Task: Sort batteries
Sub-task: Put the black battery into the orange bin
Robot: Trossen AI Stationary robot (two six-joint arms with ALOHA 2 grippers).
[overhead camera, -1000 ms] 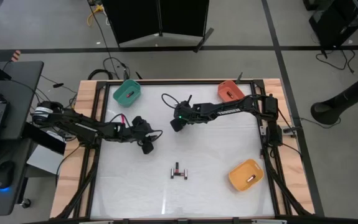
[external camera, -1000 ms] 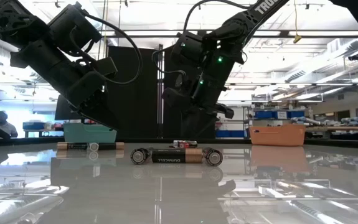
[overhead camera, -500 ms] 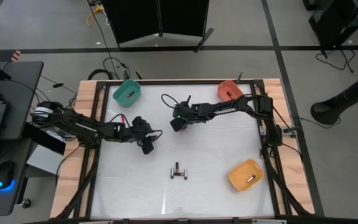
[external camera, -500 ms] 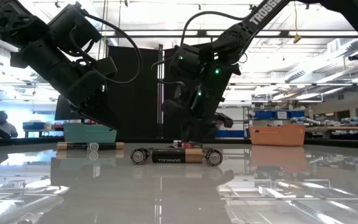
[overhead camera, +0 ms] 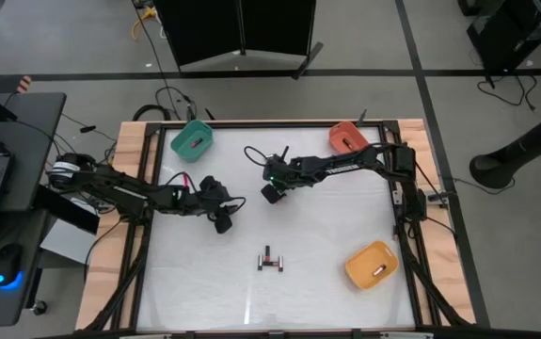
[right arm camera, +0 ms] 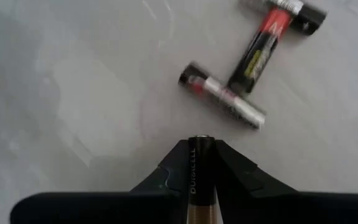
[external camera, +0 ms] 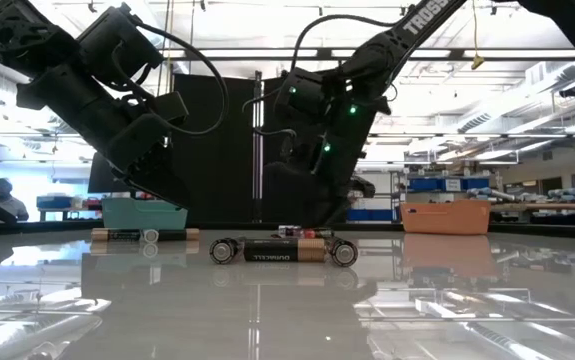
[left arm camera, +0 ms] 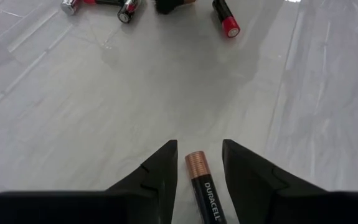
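High view: white tabletop (overhead camera: 326, 292) in mid-frame, with a teal bin (overhead camera: 192, 140) at upper left, a red-orange bin (overhead camera: 346, 137) at upper right, an orange bin (overhead camera: 371, 265) at lower right. Small cluster of batteries (overhead camera: 270, 260) at lower centre. Left gripper (overhead camera: 221, 221) left of centre, right gripper (overhead camera: 272, 193) just above centre, both near the cluster, the right perhaps slightly nearer.

Low view: black-and-copper Duracell battery (external camera: 272, 250) lying broadside at centre, silvery cell ends beside it.

Left wrist view: jaws parted around a copper-topped black Duracell cell (left arm camera: 202, 186), long axis along the fingers (left arm camera: 160, 177); gaps on both sides, grip doubtful.

Right wrist view: jaws closed on a slim black-and-gold Duracell cell (right arm camera: 198, 171), axis lengthwise between the fingers (right arm camera: 231, 171). Ahead on the table, toward upper right, a red-banded silvery cell (right arm camera: 223, 96) and others.
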